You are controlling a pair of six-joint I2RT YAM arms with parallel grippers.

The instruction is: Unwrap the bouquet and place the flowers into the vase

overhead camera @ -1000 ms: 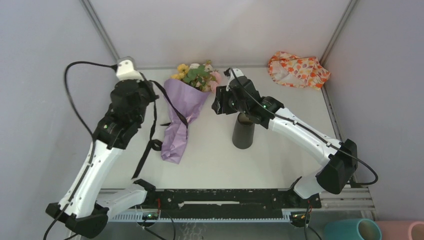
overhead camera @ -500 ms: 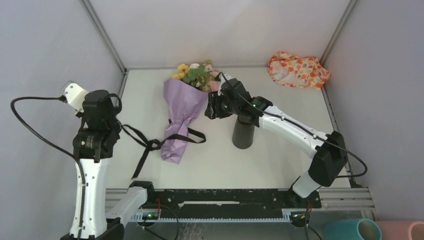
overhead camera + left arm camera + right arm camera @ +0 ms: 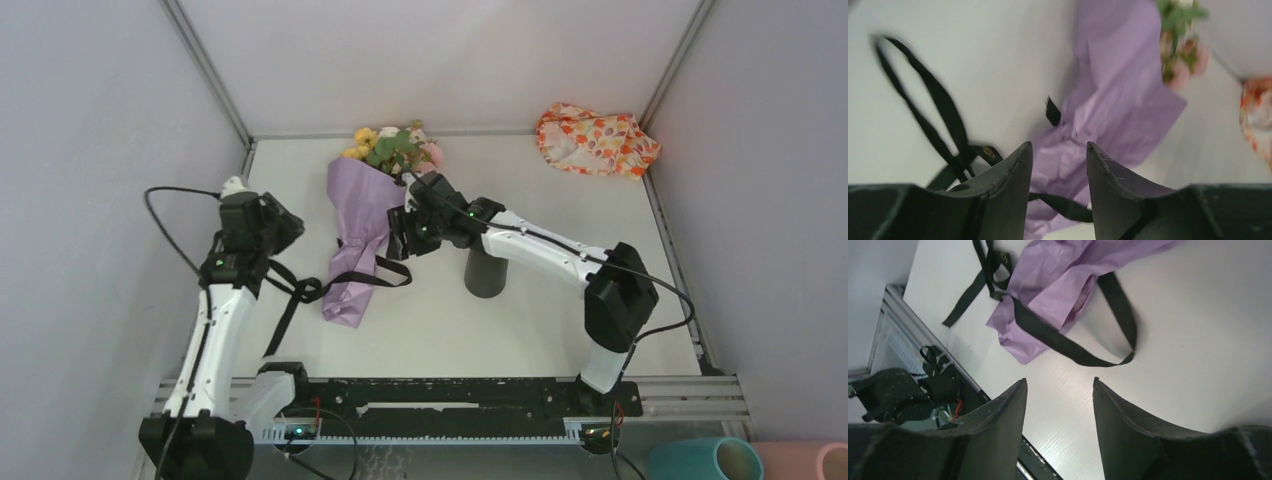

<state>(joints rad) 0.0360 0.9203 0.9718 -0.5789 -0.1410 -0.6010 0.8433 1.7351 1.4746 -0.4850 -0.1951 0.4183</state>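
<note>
2 arms reach over 1 white surface (image 3: 560, 310).

Left: the left hand (image 3: 272, 226) hangs above the surface, released. In its wrist view the 2 fingers stand apart with nothing between them. A black ribbon (image 3: 943, 115) lies slack on the surface in front of and below this hand. It loops out to the hand's left and passes under the fingertips. Whether it touches the hand cannot be told.

Centre: the bouquet (image 3: 365, 215) lies on its side ahead of the left hand, between the 2 hands. Its crinkled purple paper narrows toward the arm bases. The flowers (image 3: 395, 148) spill from the far, wide end, well beyond both hands. 1 ribbon loop crosses the narrow tail of the paper.

Right of centre: the right hand (image 3: 400, 236) hovers just beside the bouquet's right edge, released, with its fingers parted and empty. The paper tail and the ribbon loop lie ahead of its fingertips.

Right: the vase (image 3: 485, 278) stands upright just behind this hand, its top hidden by the right arm. A flowered cloth (image 3: 595, 138) lies in the far corner, well apart.
</note>
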